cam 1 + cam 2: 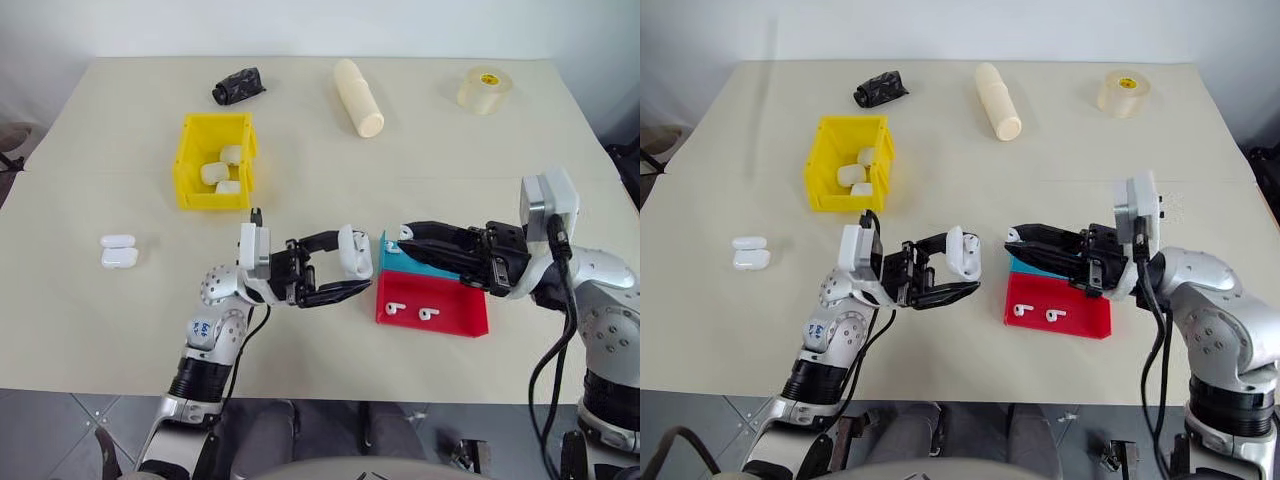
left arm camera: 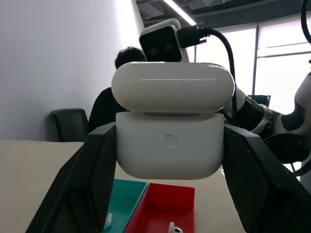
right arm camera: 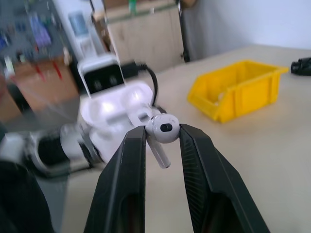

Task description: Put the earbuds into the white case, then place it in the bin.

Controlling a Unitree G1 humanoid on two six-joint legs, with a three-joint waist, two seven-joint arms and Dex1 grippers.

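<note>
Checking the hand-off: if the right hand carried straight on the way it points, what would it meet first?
Most likely the open white case held in the left hand; the right hand, gripping an earbud, points at it, though the gap's depth is unclear.

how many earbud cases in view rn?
5: three in the yellow bin at; one on the table's left at; one open in the left gripper at. The bin could hide more.
</note>
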